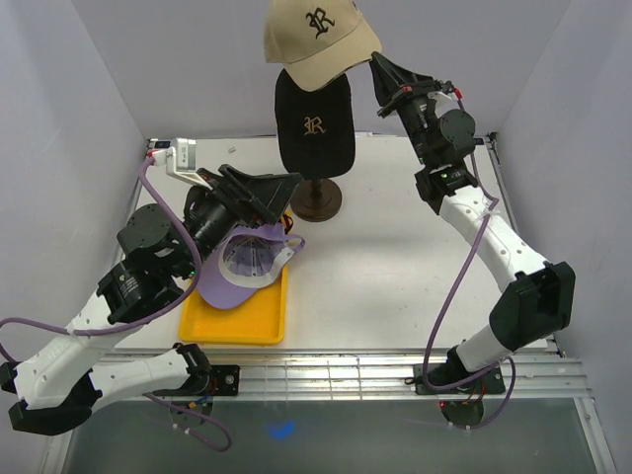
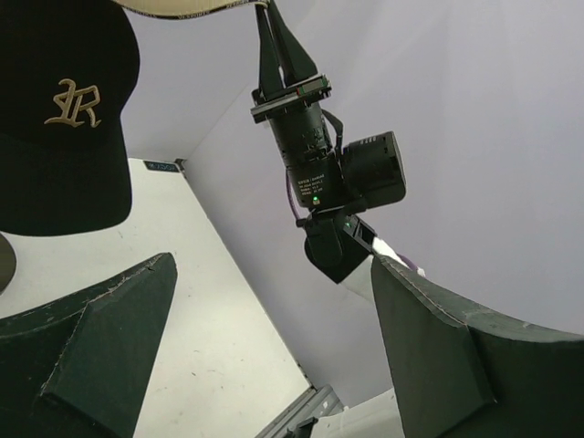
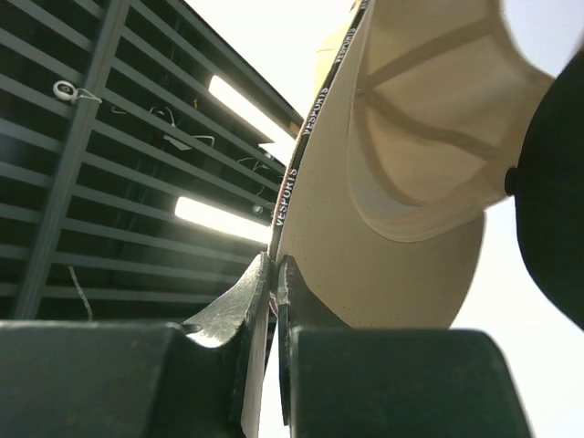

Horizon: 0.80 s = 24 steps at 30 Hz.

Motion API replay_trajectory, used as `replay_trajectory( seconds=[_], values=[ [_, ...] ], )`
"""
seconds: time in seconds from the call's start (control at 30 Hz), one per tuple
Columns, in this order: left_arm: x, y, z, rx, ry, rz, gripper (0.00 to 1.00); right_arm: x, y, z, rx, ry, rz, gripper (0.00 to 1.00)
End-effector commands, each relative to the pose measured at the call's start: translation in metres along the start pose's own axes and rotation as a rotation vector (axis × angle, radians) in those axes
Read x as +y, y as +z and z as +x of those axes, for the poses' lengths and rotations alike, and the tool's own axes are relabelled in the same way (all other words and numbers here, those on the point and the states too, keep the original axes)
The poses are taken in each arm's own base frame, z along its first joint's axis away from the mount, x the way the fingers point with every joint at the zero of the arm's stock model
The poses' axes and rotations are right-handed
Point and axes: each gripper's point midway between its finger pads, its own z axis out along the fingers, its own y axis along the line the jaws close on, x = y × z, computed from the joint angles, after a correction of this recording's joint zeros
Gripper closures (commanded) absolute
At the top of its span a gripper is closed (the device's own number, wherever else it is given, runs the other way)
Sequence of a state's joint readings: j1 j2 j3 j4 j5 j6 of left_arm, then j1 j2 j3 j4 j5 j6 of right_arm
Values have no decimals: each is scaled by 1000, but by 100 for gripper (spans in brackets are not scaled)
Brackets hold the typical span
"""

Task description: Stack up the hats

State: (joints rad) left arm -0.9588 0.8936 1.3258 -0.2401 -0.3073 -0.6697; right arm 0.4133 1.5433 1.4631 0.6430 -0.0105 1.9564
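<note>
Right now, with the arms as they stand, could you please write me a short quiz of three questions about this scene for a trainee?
1. True or false: the right fingers are shut on the edge of the tan cap.
2. Where does the lavender cap rest?
A) on the stand at the back
B) on the yellow tray
C) between the right arm's fingers
3. Fill in: the black cap under the tan one carries a gold letter ___.

Key: 1 true; 2 B; 3 R.
</note>
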Motion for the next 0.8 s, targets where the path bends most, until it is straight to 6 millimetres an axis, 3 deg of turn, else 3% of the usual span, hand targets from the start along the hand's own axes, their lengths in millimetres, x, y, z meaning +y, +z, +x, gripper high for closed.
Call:
replay_trajectory(
  seconds=[0.0,0.23,0.27,0.3,0.37,0.43,0.77],
  values=[
    [-1,-4,-10,-32,13,-6,2,46,-16,20,8,15,-166,92],
    [-5,-3,-14,-31,23,1,2,33,-37,24,-61,-11,-184,92],
    [-4,-2,-13,-30,24,-2,2,36,-41,21,-84,-12,-207,92],
    [-4,-3,-13,-30,26,-4,2,19,-46,17,-106,-29,-177,92],
    [-2,-1,-12,-25,31,-15,2,25,-59,11,-159,-47,-199,92],
    [-1,-1,-12,-24,34,-20,2,17,-70,10,-185,-82,-195,92],
    [3,-4,-14,-17,57,-46,2,-16,-84,15,-259,-81,-198,92]
  ],
)
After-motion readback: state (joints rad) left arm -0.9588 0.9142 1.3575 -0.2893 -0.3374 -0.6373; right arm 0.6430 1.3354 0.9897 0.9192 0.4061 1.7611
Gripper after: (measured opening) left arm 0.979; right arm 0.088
